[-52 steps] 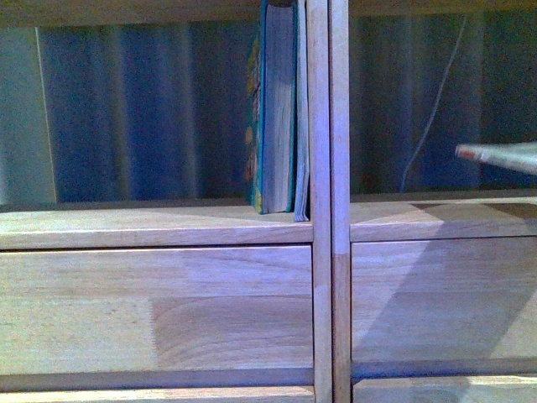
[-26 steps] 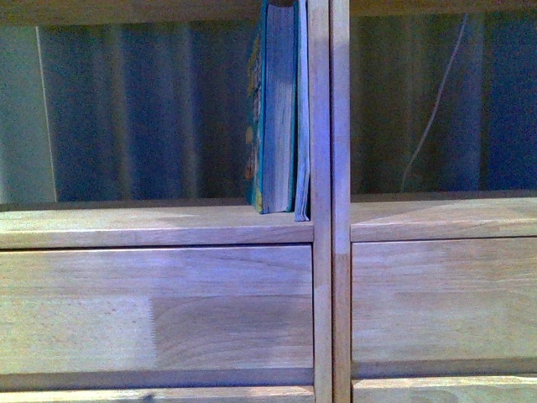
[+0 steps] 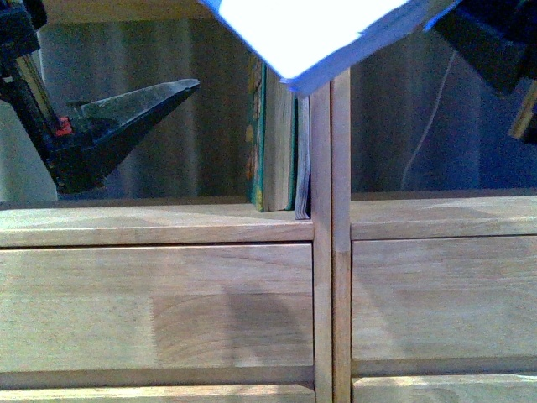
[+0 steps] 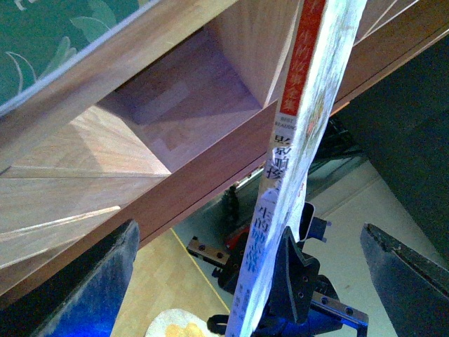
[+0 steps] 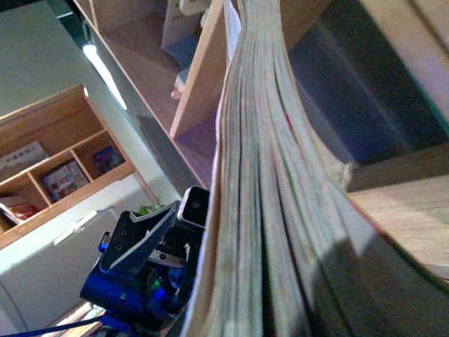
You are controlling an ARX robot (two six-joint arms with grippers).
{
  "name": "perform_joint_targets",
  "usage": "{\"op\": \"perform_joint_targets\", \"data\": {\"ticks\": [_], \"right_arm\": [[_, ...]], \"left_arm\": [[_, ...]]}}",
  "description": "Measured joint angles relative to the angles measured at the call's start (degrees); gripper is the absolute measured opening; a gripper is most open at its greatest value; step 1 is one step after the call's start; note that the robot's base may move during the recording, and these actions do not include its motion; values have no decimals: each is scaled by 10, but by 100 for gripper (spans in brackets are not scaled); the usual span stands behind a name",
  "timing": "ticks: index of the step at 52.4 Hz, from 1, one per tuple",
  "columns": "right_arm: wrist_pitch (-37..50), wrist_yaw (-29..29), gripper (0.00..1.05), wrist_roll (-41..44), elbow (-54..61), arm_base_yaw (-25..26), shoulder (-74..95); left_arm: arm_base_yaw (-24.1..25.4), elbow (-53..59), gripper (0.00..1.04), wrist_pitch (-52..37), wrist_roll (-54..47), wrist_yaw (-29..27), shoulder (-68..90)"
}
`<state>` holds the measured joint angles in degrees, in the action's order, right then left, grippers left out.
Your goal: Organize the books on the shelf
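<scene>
Books counted: three, namely white book (image 3: 319,29), teal book (image 3: 273,143), thin booklet (image 3: 302,159).
Grippers counted: two.
My left gripper (image 3: 126,117): fingers wide apart, empty.
My right gripper (image 4: 287,281): clamped on the white book.
White book: tilted, raised in front of the shelf (image 3: 159,222); white spine with a red band, dark lettering.
Teal book, thin booklet: upright in the left bay, beside the post (image 3: 320,252).

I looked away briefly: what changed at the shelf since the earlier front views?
Both arms came into view: the right gripper brings the white book in across the top, clamped; the open left gripper appeared at left. The teal book and thin booklet stayed put beside the post.
</scene>
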<state>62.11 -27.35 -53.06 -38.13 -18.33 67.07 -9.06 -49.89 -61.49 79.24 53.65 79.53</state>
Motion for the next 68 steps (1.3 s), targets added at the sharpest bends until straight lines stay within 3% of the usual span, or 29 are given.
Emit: {"op": "perform_joint_targets", "data": {"ticks": [9,18,39,47,51,57,68], "right_arm": [[11,10,7,-30,-11,-69,28],[-3,13,7,-75,-14,-91,31],[-44,27,8,-141,-12,-143,24],[-58,19,34,-138,2,-161,6],[-65,19,49,-134,11,-154,-9],[-68,10,60,-134,25,-137,-26],[-82,-22,92,-138,63,-37,-88]], "left_arm": [[-18,0,97,-8,-6,-11,0],[-18,2,96,-27,-15,-10,0],[-14,21,40,-54,-22,-22,-16],[-10,20,17,-40,-37,-26,-26],[-3,20,17,-5,-63,-37,-32],[10,19,17,13,-93,-53,-35],[59,-3,17,73,-183,-105,-38]]}}
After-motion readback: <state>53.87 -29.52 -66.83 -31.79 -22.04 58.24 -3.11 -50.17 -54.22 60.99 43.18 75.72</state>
